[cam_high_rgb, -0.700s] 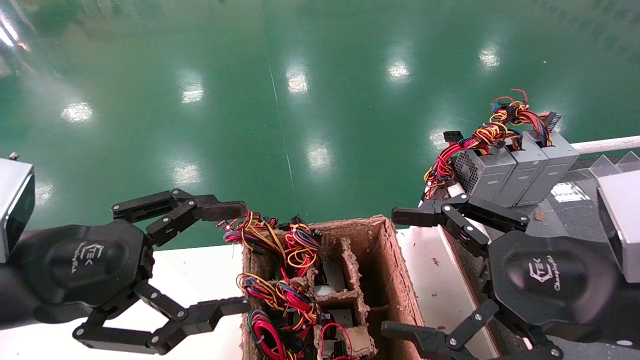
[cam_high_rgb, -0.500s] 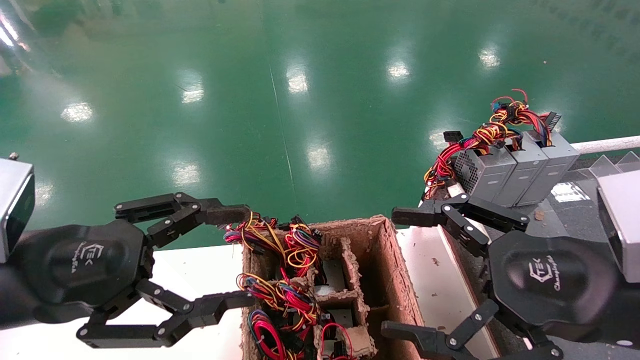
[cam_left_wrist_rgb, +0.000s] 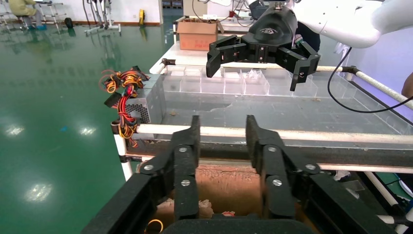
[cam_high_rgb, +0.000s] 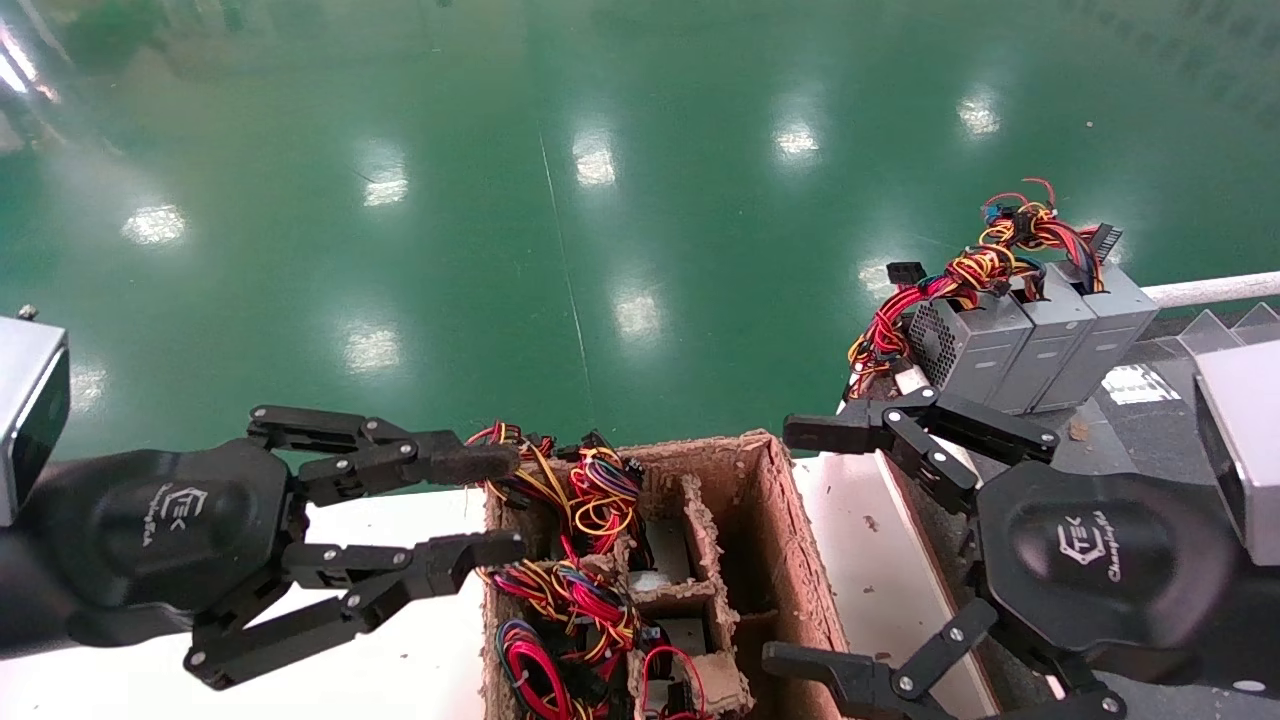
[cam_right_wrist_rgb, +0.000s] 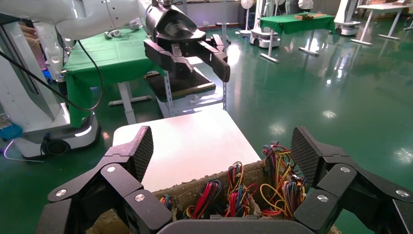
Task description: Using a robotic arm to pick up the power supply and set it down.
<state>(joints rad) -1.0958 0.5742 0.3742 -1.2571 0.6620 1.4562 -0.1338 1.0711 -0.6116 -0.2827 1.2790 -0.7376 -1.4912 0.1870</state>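
Several power supplies stand in a brown pulp tray (cam_high_rgb: 792, 545), mostly hidden under their red, yellow and black wire bundles (cam_high_rgb: 575, 590). My left gripper (cam_high_rgb: 492, 506) hovers at the tray's far left corner. Its fingers are parallel with a narrow gap and nothing between them, as the left wrist view shows (cam_left_wrist_rgb: 222, 130). My right gripper (cam_high_rgb: 800, 545) hangs wide open over the tray's right wall. In the right wrist view it (cam_right_wrist_rgb: 221, 146) frames the wire bundles (cam_right_wrist_rgb: 243, 192). Three more grey power supplies (cam_high_rgb: 1030, 345) stand side by side on the right-hand bench.
The tray rests on a white table (cam_high_rgb: 400, 660) beside a green floor (cam_high_rgb: 600, 200). On the right runs a dark bench (cam_high_rgb: 1130, 420) with a white rail (cam_high_rgb: 1210, 290). Clear plastic dividers (cam_left_wrist_rgb: 234, 85) line that bench.
The left gripper's fingers have drawn together from wide open to a narrow gap and edged right toward the tray's corner. The right arm has not moved.
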